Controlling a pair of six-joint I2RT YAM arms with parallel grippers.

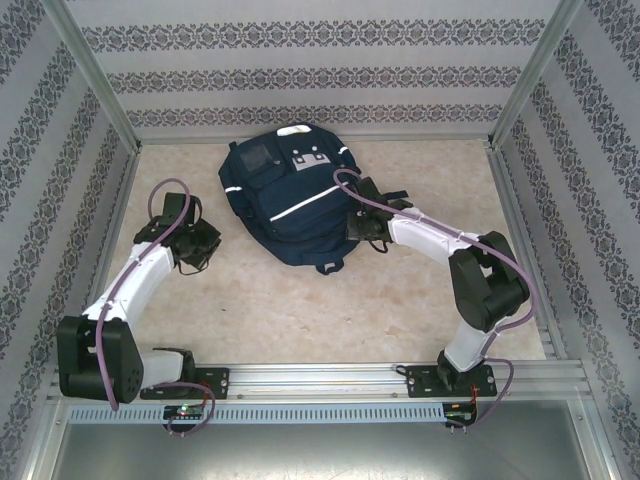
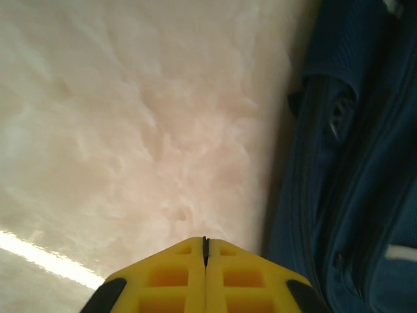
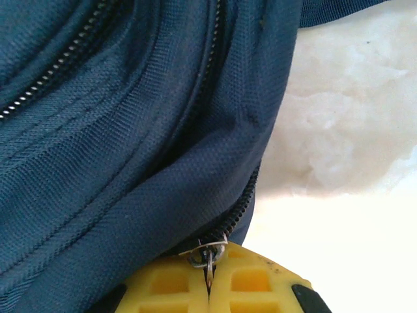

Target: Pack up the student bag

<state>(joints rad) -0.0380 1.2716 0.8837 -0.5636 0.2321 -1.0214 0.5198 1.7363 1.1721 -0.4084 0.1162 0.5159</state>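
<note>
The student bag (image 1: 285,195), a navy backpack with a thin white stripe and grey patches, lies flat at the back middle of the table. My right gripper (image 1: 358,226) is at its right side. In the right wrist view the yellow jaws (image 3: 210,262) are shut on the metal zipper pull (image 3: 207,250) of a zip that runs along the bag's (image 3: 130,130) edge. My left gripper (image 1: 197,246) hovers over the table a short way left of the bag. Its yellow jaws (image 2: 205,244) are shut with nothing between them, and the bag's side (image 2: 352,189) rises to their right.
Patterned walls with aluminium posts (image 1: 90,70) close off the back and both sides. The marbled tabletop (image 1: 300,310) lies bare between the bag and the metal rail (image 1: 320,378) at the near edge. A dark strap end (image 1: 330,266) pokes out below the bag.
</note>
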